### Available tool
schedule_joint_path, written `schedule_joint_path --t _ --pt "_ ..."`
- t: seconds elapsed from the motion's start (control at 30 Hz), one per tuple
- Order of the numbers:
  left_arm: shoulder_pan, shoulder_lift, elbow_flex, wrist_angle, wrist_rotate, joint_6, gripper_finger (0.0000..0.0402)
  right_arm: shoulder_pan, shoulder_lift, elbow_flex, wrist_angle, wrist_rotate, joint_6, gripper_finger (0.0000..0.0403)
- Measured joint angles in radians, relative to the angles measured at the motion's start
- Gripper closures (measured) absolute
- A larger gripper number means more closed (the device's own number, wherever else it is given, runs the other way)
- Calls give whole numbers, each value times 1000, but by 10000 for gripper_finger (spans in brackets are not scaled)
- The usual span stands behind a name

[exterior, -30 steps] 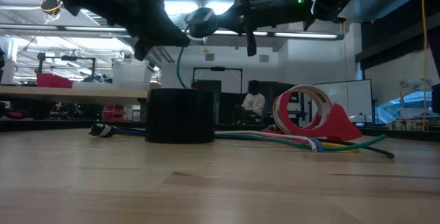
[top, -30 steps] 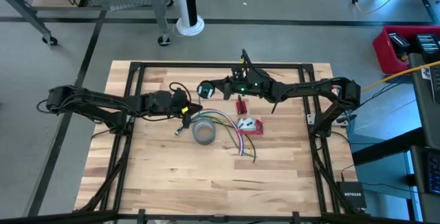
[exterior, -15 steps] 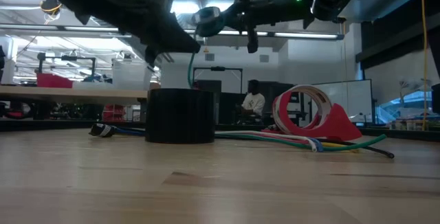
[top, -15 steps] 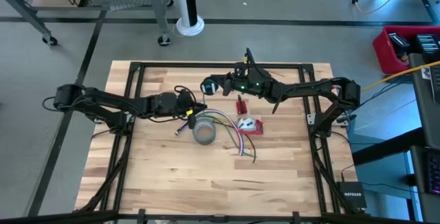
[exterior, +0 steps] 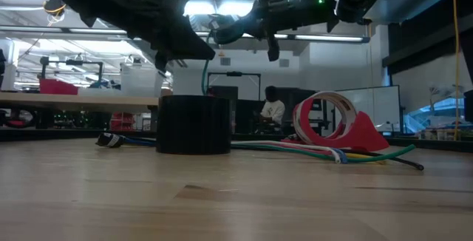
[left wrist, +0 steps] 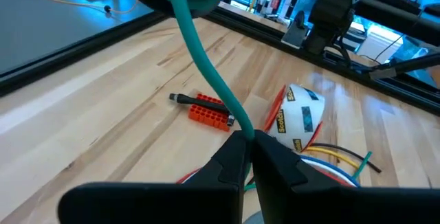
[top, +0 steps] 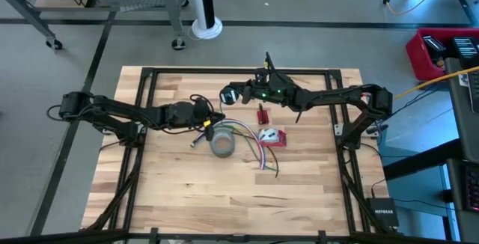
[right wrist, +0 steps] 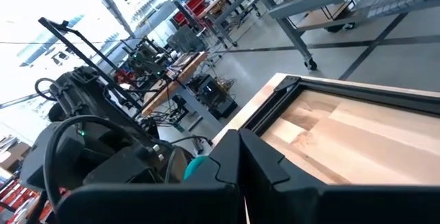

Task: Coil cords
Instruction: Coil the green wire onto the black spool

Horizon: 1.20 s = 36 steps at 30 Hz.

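Observation:
A thin green cord [left wrist: 206, 66] runs through the air between my two grippers, above the far middle of the table. My left gripper [left wrist: 247, 138] is shut on it and hovers just over the grey tape roll [top: 222, 144]. My right gripper [top: 235, 84] is a little farther back and is shut at the cord's other end [right wrist: 196, 165]. In the low view a stretch of the cord [exterior: 205, 75] hangs down behind the tape roll [exterior: 194, 125]. More cords of several colours [top: 251, 138] lie loose on the wood beside the roll. My left gripper pinches the green cord [left wrist: 237, 122] between its two fingertips, and the fingers lie across it. From there the cord rises in a nearly straight line to the other gripper, clear of the table. My right gripper is shut with a round black spool of the green cord [right wrist: 196, 165] showing beside its fingers. The fingers hide the place of contact, so I cannot tell which part it has.
A red tape dispenser with a white roll [top: 271, 136] and a small red block [top: 262, 114] sit right of the tape roll. A black frame [top: 150, 73] borders the tabletop. The near half of the table [top: 224, 199] is bare wood.
My left gripper has gone toward the table's right edge and slightly down, closer to my right gripper and over the tape roll. It keeps its hold on the cord. The hanging stretch of cord has shifted the same way.

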Motion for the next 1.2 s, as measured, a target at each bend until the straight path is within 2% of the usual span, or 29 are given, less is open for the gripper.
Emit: schedule_joint_path --t 0.33,0.5,0.67,0.83,1.03,1.2 --pt "1 0 0 5 -16 -9 383 0 0 0 -8 -7 0 396" --pt "1 -1 0 -15 61 -11 382 0 0 0 -10 -17 0 396" --pt "10 -1 1 -64 82 -11 382 1 0 0 -11 -19 0 396" --pt "36 -1 1 -68 170 0 382 1 0 0 -11 -43 0 396" --pt "64 -1 1 -77 247 -7 343 0 0 0 -4 -42 0 396" --pt "75 -1 1 -71 257 -27 304 0 0 0 -5 -41 0 396"
